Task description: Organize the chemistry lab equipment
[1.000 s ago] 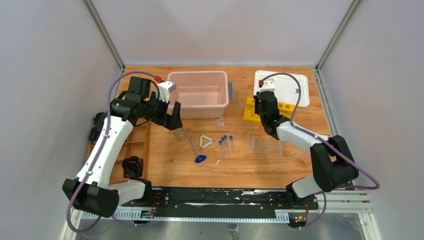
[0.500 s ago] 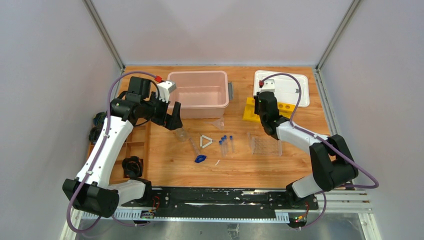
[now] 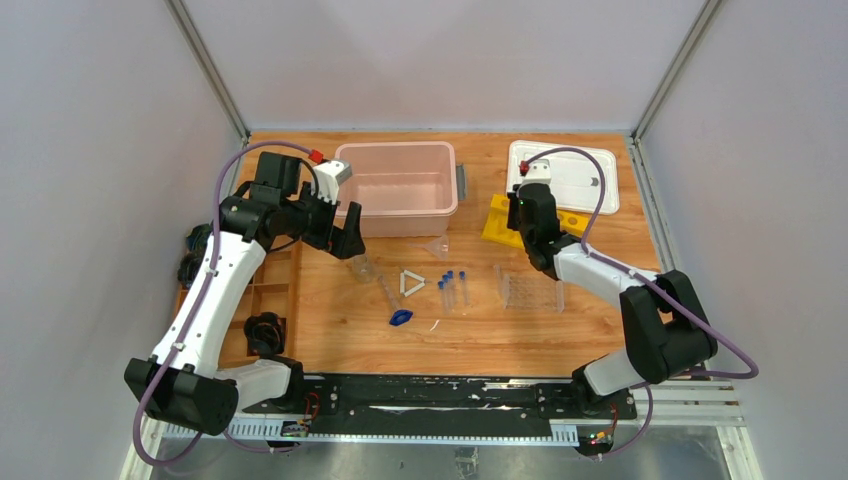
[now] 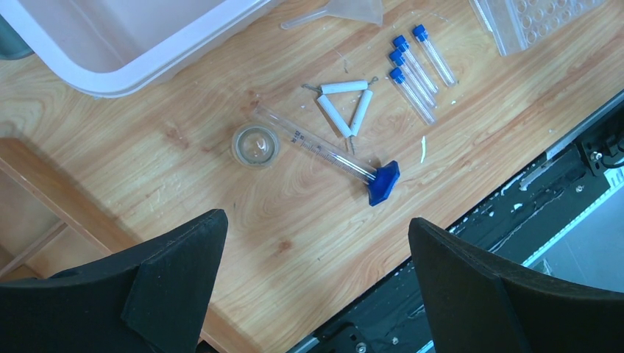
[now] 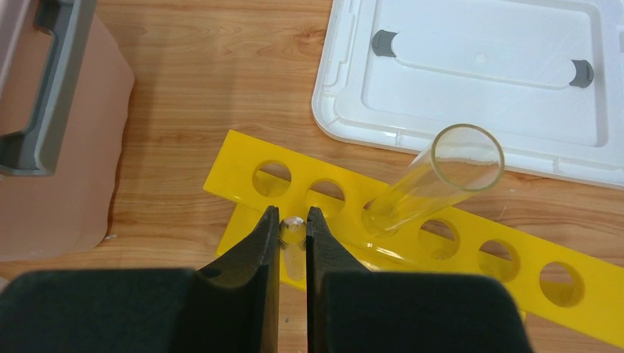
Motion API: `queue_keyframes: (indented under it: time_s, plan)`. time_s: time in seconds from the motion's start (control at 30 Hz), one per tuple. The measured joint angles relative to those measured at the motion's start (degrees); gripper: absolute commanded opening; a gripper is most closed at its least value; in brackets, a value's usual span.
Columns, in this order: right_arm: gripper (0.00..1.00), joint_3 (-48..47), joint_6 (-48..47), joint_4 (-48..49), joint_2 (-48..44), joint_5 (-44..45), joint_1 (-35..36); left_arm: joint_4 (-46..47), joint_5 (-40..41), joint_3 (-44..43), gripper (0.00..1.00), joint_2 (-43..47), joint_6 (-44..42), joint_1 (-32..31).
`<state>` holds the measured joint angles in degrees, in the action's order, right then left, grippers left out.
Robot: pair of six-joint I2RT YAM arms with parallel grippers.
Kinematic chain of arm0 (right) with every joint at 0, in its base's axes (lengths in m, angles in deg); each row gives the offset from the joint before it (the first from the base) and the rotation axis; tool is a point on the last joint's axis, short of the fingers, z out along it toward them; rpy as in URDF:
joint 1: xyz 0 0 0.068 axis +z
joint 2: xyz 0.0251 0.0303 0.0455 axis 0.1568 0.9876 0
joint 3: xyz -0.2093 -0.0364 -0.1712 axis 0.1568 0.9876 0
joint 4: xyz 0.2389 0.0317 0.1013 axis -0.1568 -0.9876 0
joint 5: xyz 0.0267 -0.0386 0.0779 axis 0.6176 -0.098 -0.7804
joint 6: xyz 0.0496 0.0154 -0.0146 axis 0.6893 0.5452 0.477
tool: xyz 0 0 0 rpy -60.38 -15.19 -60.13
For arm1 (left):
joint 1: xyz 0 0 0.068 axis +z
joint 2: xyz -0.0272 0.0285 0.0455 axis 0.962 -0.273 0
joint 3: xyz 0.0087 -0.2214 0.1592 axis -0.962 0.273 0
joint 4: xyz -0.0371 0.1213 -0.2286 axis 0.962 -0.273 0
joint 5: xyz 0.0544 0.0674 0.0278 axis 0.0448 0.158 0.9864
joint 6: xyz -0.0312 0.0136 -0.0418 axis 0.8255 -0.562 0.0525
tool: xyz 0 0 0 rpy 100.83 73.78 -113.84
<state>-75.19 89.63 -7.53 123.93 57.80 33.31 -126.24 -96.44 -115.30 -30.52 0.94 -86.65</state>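
Bright, even light from overhead, soft short shadows on the wooden table [image 3: 330, 335]; mild sheen on the white lid [image 5: 478, 73] (the clear tube [image 5: 430, 187] glints too); left gripper [image 4: 315, 220] dark, soft-edged up close

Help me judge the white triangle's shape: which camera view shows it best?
The left wrist view: the white triangle lies whole and close on the table, its three white sleeves and wire ends distinct. The top external view shows it small, as little more than an outline. The right wrist view does not show it.
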Motion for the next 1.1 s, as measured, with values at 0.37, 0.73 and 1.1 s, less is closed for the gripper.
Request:
queue_keyframes:
  time_s: [0.37,0.73,1.1]
  plan:
    - [0.00,0.0,0.5,0.0,0.0,1.2,0.0,0.0,-0.2,0.0,1.00,0.0,0.0,0.0]
    - [0.35,0.2,1.1,-0.9,-0.2,1.8,0.1,0.0,-0.2,0.0,1.00,0.0,0.0,0.0]
    - [0.49,-0.6,3.7,-13.4,-7.3,2.1,3.1,0.0,-0.2,-0.1,1.00,0.0,0.0,0.0]
